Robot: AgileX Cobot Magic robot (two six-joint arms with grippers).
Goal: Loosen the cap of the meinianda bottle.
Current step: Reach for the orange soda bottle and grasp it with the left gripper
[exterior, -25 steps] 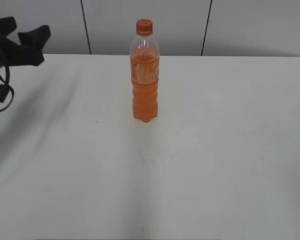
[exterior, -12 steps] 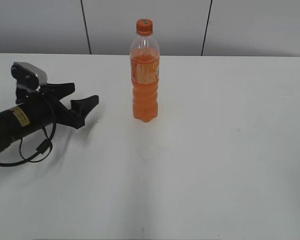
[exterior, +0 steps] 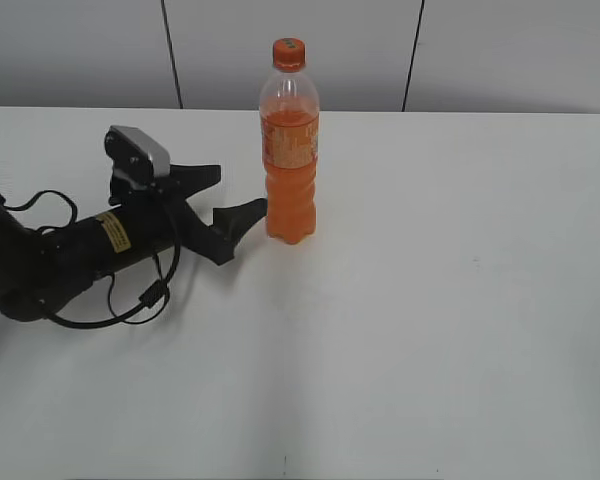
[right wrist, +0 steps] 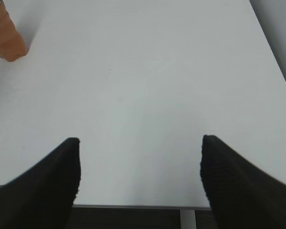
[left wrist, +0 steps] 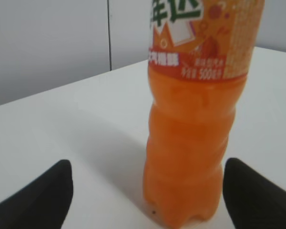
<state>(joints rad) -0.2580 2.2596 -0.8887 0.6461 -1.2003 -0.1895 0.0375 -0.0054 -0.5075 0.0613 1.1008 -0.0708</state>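
While upright on table [exterior: 460, 330], meinianda bottle [exterior: 290, 150], left end effector [exterior: 230, 195] spread beside it, right end effector [right wrist: 140, 164] spread

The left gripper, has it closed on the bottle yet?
No, the left gripper is open beside the meinianda bottle, and the left wrist view shows its fingers spread wide, clear of it.

**Orange soda bottle upright, cap on**

You see the tall clear plastic meinianda bottle [exterior: 290, 150] of orange soda standing upright toward twelve o'clock on the table, orange label around its middle, small ribbed orange screw cap [exterior: 288, 53] seated on top.
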